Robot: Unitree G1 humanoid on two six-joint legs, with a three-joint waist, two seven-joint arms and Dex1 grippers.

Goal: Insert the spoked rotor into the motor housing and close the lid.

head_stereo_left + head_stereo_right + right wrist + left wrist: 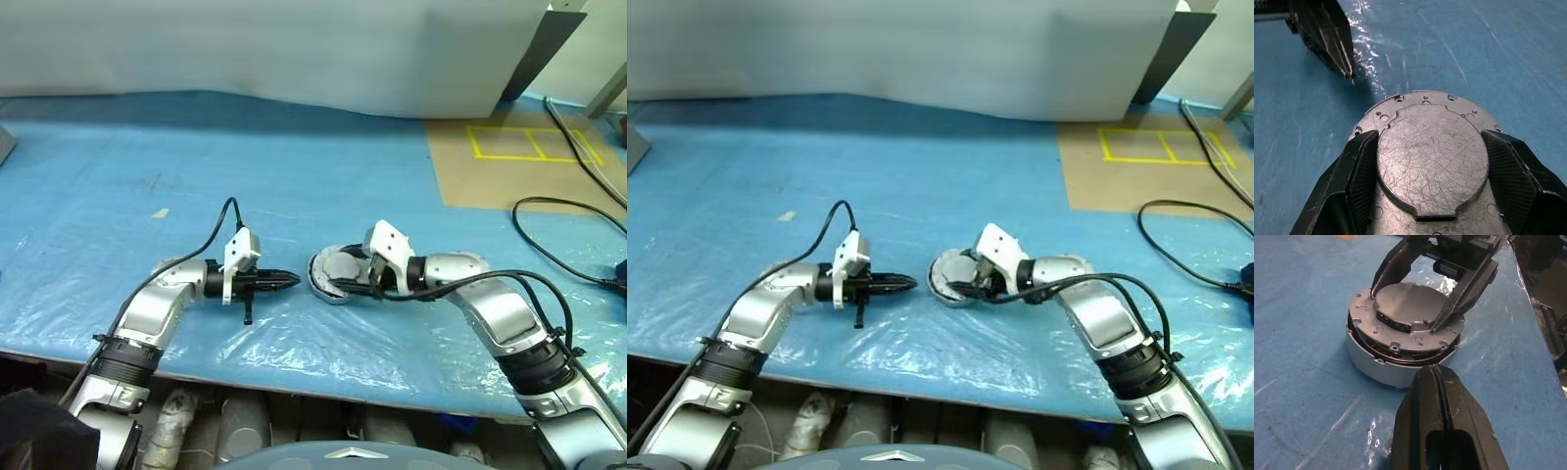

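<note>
Lid nearly down on motor housing, right hand straddling it.

Motor housing [1382, 363] sitting on blue-covered tabletop [147, 176], between the two hands. Lid [1432, 152] lying over it, slightly tilted, copper windings peeping through the gap on one side. Right hand [1413, 308] spread wide, fingers [1359, 169] flanking the lid's raised centre disc, touching or nearly so. Left hand [1440, 382] pinched shut, empty, tip just beside the housing wall. Probably rigid, heavyish metal; smooth scratched lid likely slippery, so best pressed flat from above or gripped across the raised disc edges. Rotor presumably inside, hidden.
</note>
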